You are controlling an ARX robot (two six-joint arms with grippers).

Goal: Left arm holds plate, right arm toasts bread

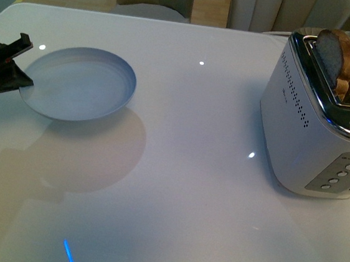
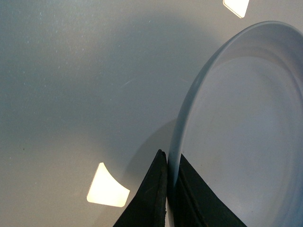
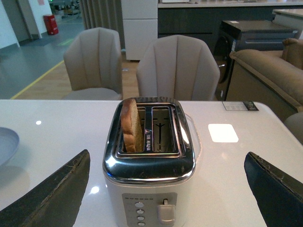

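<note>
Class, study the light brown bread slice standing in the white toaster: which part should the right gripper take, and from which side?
Pinch the light brown bread slice by its rounded top, coming down from above, closing on its two flat faces. Only that upper part stands clear of the white and chrome toaster; the rest sits inside the slot.

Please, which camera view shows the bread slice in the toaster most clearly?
The right wrist view: the bread stands upright in one slot of the toaster, central and unobstructed; the other slot is empty. The front view shows it near the picture's edge. The left wrist view does not show it.
</note>
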